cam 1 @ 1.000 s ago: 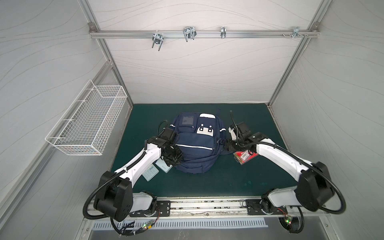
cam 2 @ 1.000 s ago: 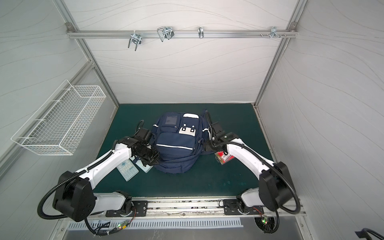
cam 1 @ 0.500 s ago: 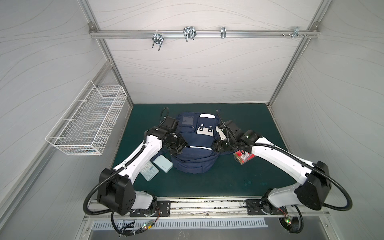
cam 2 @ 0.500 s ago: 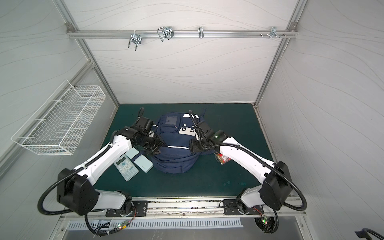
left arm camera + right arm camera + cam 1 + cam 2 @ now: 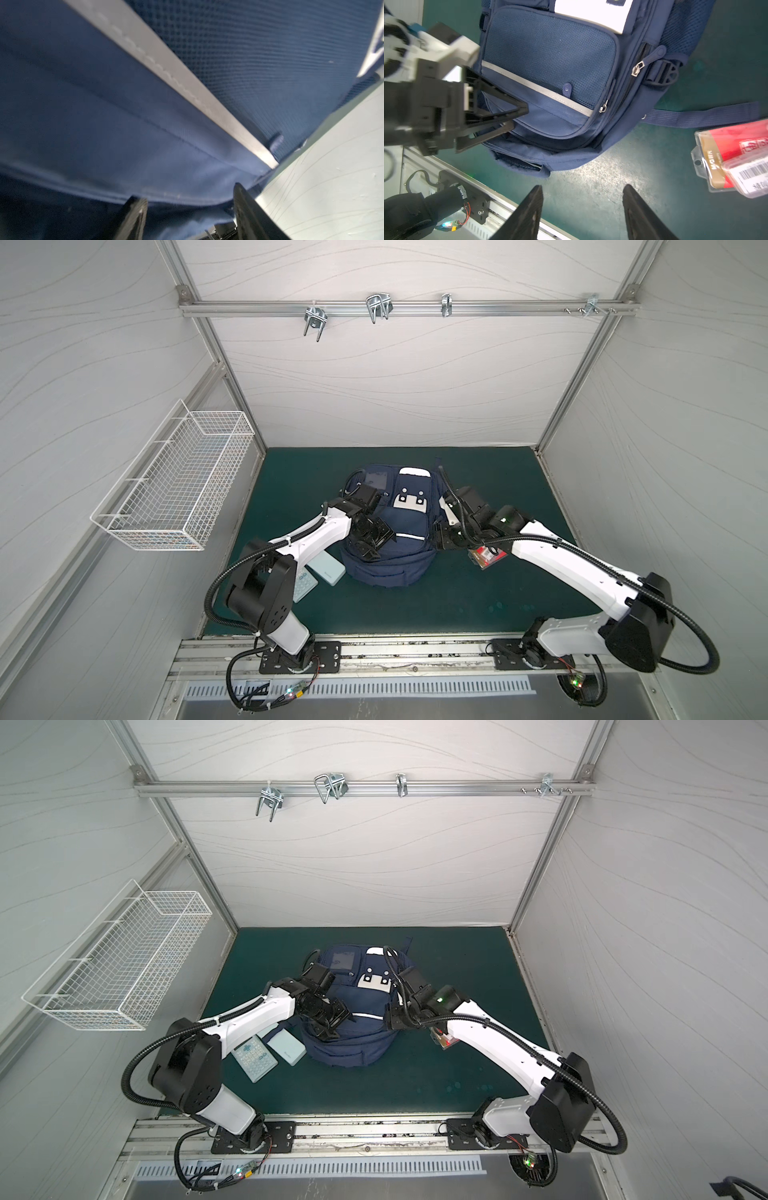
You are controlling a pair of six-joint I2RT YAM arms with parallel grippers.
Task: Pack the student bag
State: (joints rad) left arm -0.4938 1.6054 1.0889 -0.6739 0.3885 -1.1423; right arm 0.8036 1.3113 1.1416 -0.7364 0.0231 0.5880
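Note:
The student bag (image 5: 395, 526) (image 5: 353, 1011) lies flat on the green mat, navy with a white stripe and a white dotted patch. My left gripper (image 5: 370, 551) (image 5: 325, 1031) hovers open over its front pocket, at the bag's left side. In the left wrist view the left gripper (image 5: 187, 200) has navy fabric and the pale stripe just ahead of its spread fingers. My right gripper (image 5: 439, 536) (image 5: 581, 192) is open at the bag's right edge, over bare mat, with nothing between its fingers. The bag (image 5: 550, 62) has a silver zipper pull (image 5: 638, 70) on its side.
A red blister pack (image 5: 487, 559) (image 5: 735, 153) lies under the right arm. A calculator (image 5: 254, 1057) and a pale blue box (image 5: 286, 1046) sit left of the bag. A white wire basket (image 5: 178, 485) hangs on the left wall. Metal hooks (image 5: 377, 308) hang from the back rail.
The left gripper has moved right onto the bag's front pocket and its jaws have spread wider. The right gripper has moved left toward the bag's right edge.

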